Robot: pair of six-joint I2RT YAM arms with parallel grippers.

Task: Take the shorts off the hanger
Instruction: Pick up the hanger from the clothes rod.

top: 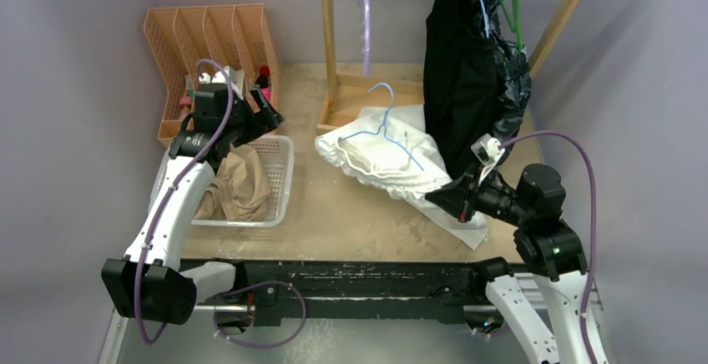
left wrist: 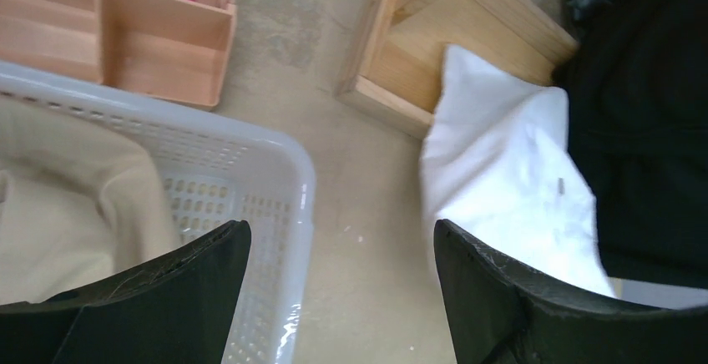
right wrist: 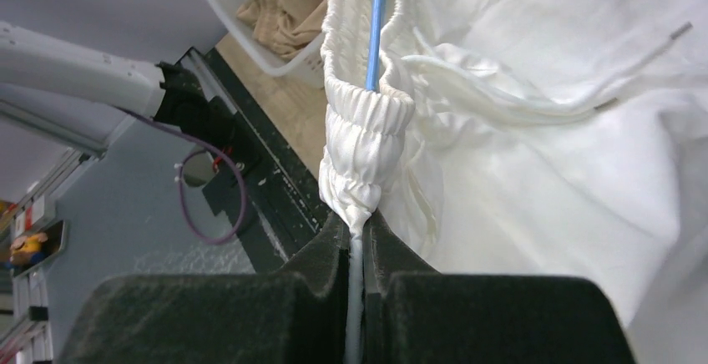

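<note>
right claw (right wrist: pixel 357 229): closed tight on a thin pinch of the gathered elastic waistband of the white shorts (top: pixel 380 154). left claw (left wrist: pixel 342 232): fingers well apart, holding nothing, above the rim of the white basket (left wrist: pixel 275 172).

location of task items: white shorts held up by the waistband above the desk (top: pixel 351 214) with the blue hanger (top: pixel 391 126) still inside it; tan shorts (top: pixel 242 184) in the basket; black shorts (top: pixel 463 72) and a dark patterned pair (top: pixel 516 76) hanging on the wooden rack (top: pixel 328 38).

risks, as judged:
- hanger wire apparently threaded inside the waistband just above the grip; likely to come along with the cloth on a pull if not pinned by the other arm.
- small bite of fabric; possible slip under load.
- hanger hook close to the hanging black pair; possible snag.

view notes: right wrist alone shows the pinch and the blue wire entering the waistband. top view alone shows the whole layout, all 4 pairs and both arms. left wrist alone confirms nothing between the open fingers.
</note>
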